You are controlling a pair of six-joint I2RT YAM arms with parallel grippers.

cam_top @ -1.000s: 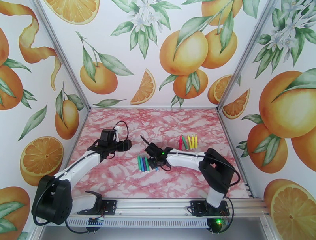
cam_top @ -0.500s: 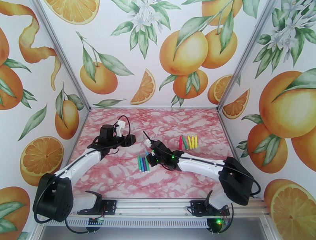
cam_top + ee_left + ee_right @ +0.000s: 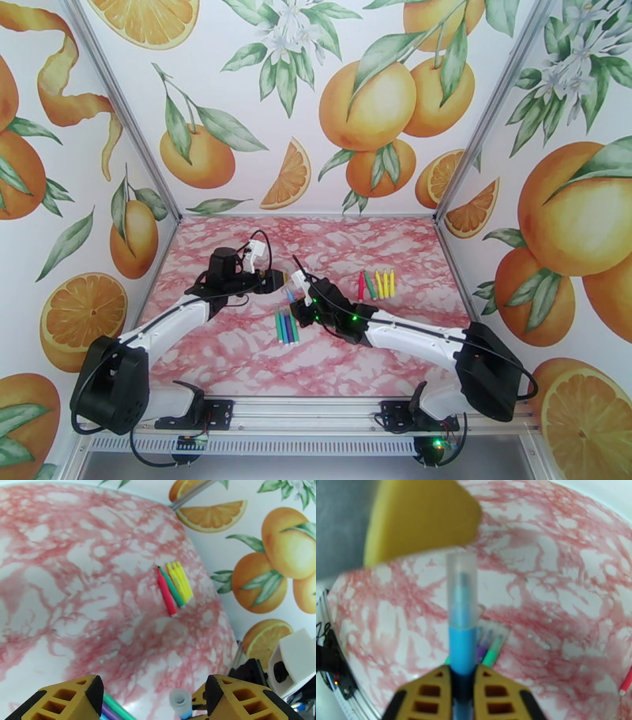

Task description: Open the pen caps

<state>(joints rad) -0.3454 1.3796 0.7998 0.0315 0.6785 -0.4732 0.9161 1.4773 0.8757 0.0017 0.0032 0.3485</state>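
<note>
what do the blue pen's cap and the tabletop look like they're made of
Cap on the blue pen: likely translucent plastic, lightly frosted; the blue tip shows through it. Tabletop: smooth and matte, a printed pink-and-white marble pattern, so probably a sheet or laminate, not stone.

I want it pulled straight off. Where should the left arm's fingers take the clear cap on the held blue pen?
Probably around the clear cap near its free end, left fingers either side of its round wall, coming end-on along its axis. The right gripper clamps the blue barrel, leaving the cap jutting clear.
</note>
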